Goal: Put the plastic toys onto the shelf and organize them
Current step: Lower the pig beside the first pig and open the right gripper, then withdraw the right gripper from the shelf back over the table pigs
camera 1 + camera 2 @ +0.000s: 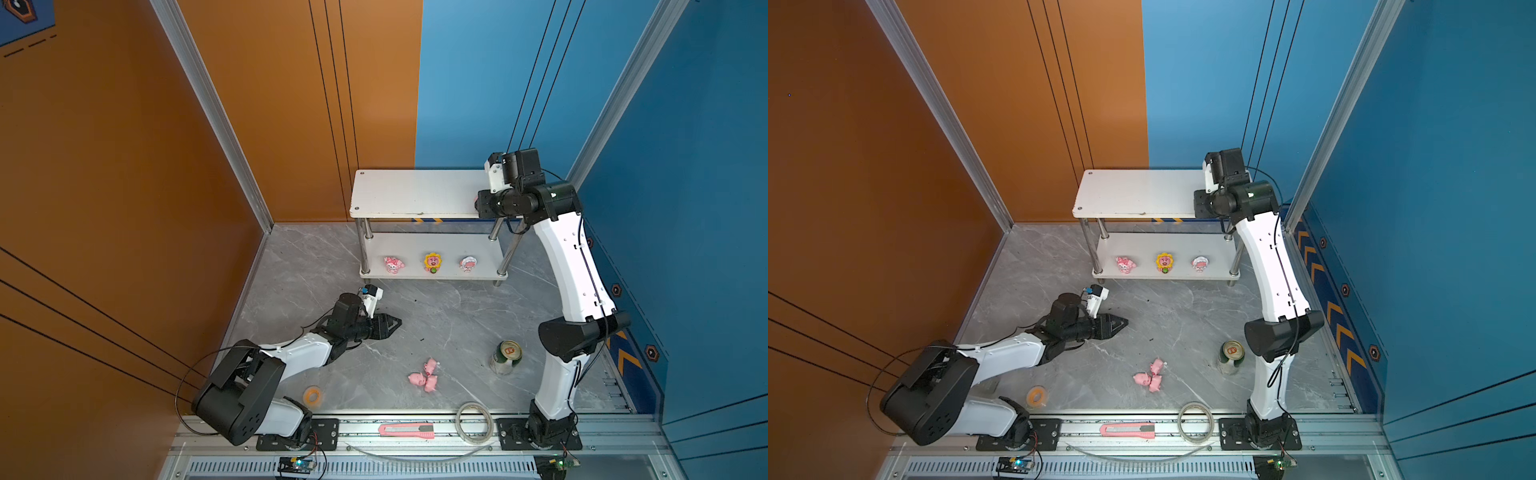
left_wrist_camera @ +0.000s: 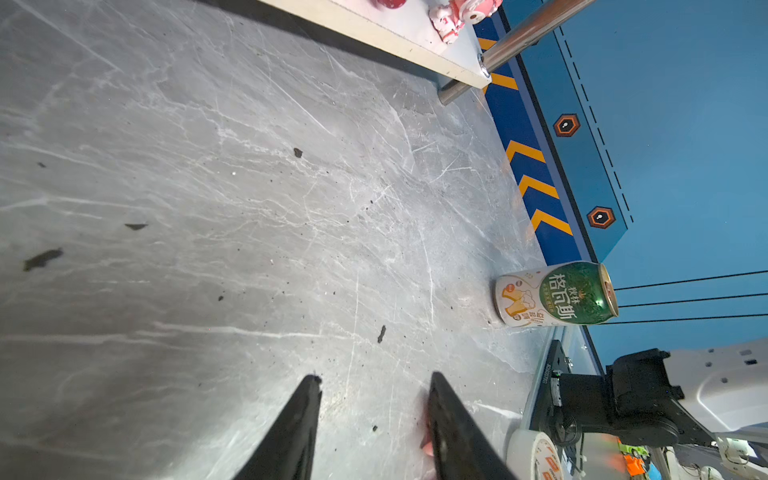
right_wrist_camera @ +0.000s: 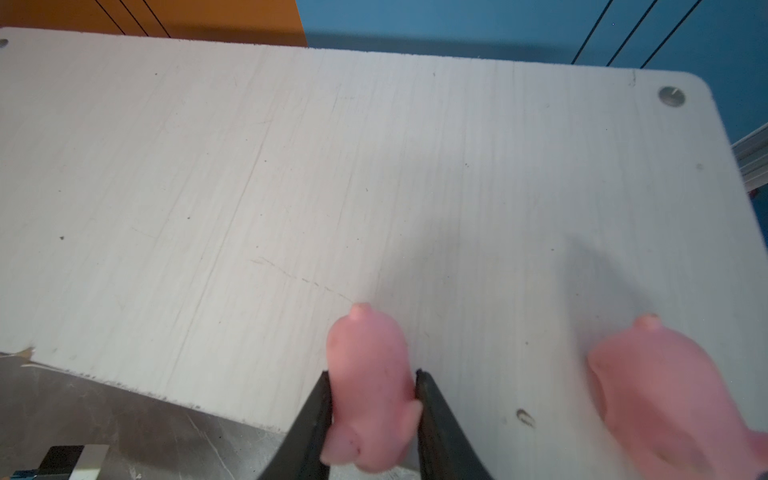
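Note:
The white two-tier shelf (image 1: 415,193) (image 1: 1138,193) stands at the back. Three cartoon figurines, pink-white (image 1: 393,264), sunflower-faced (image 1: 432,262) and white-pink (image 1: 468,263), line its lower tier. My right gripper (image 3: 374,372) sits over the top board's (image 3: 291,166) right front edge. Its fingers press both flanks of a small pink pig (image 3: 365,345) resting on the board. A second pig (image 3: 648,382) lies on the board beside it. Three pigs (image 1: 424,376) (image 1: 1152,375) huddle on the floor. My left gripper (image 1: 399,322) (image 2: 374,378) hovers low over the floor, open and empty.
A green can (image 1: 505,357) (image 2: 557,293) stands on the marble floor near the right arm. An orange tape roll (image 1: 312,395) lies by the left arm. A pink utility knife (image 1: 406,430) and a clear tape ring (image 1: 475,423) rest on the front rail.

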You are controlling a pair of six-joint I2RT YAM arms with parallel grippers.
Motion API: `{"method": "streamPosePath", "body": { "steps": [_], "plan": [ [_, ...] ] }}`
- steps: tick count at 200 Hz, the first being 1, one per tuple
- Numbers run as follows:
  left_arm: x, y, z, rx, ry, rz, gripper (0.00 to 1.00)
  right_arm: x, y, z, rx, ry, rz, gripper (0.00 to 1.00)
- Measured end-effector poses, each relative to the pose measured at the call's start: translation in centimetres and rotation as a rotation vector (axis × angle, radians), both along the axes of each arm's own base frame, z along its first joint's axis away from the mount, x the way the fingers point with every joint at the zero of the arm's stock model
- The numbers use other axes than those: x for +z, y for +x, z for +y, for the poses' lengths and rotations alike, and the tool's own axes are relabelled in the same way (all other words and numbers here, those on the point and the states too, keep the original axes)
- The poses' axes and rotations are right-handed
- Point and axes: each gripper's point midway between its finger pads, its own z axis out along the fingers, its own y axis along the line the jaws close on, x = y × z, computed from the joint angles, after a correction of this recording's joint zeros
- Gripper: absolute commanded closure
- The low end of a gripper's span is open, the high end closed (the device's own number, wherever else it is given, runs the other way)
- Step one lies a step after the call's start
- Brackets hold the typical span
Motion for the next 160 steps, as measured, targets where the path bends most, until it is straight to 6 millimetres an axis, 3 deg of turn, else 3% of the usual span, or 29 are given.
{"method": "streamPosePath", "body": {
  "steps": [60,115,160],
  "plan": [
    [-0.1,0.0,0.0,0.000,0.000,0.000,0.55,-0.2,0.8,0.2,-0.004,0.007,-0.008,0.54],
    [0.1,0.0,0.0,0.000,-0.003,-0.006,0.55,-0.1,0.8,0.3,-0.015,0.022,-0.010,0.37],
    [1.3,0.0,0.1,0.001,-0.021,-0.033,0.55,1.1,-0.6,0.1,-0.020,0.022,-0.031,0.36]
  ]
}}
